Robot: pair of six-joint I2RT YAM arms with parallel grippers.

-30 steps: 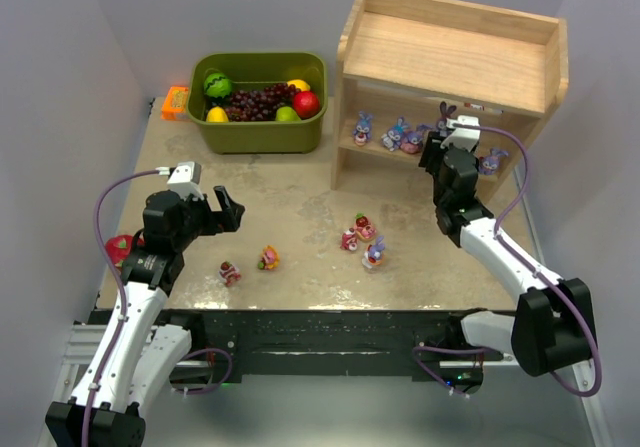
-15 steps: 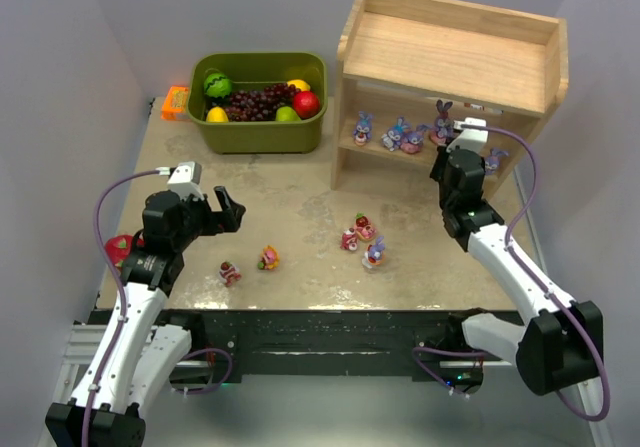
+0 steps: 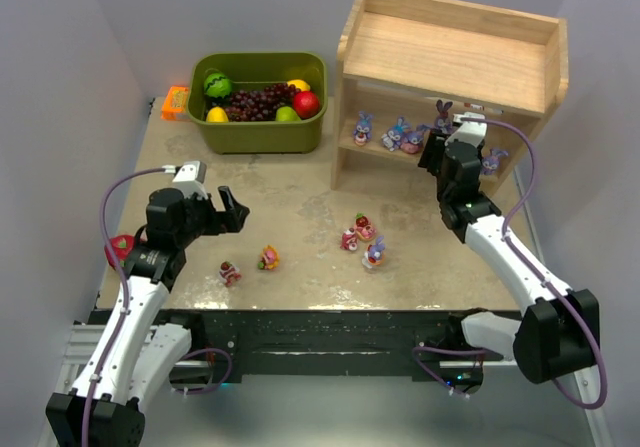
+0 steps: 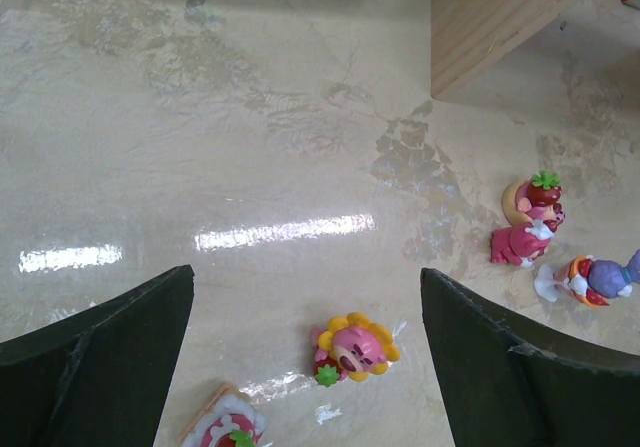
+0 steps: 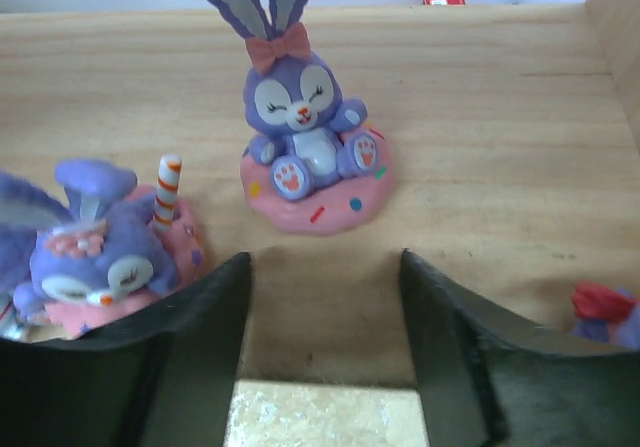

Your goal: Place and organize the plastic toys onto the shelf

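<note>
The right hand (image 5: 322, 262) is spread and empty at the lower board of the light wooden shelf (image 5: 480, 117), just before the upright purple plastic bunny (image 5: 303, 117) on its pink base; I judge it should reach forward to that bunny, sparing the neighbouring bunny (image 5: 90, 257).

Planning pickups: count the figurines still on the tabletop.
5: cake-topped toy and flower-topped toy front left; strawberry bear, pink bear and bunny clustered before the shelf. More may be hidden.

Left arm (image 3: 125, 322) and right arm (image 3: 505, 252) match: white link shells, chunky black joints; a purple cable (image 3: 108, 217) loops along each (from wrist down to base); white camera block (image 3: 188, 174) atop each wrist; fingers (image 4: 100, 357) broad, matte black.
</note>
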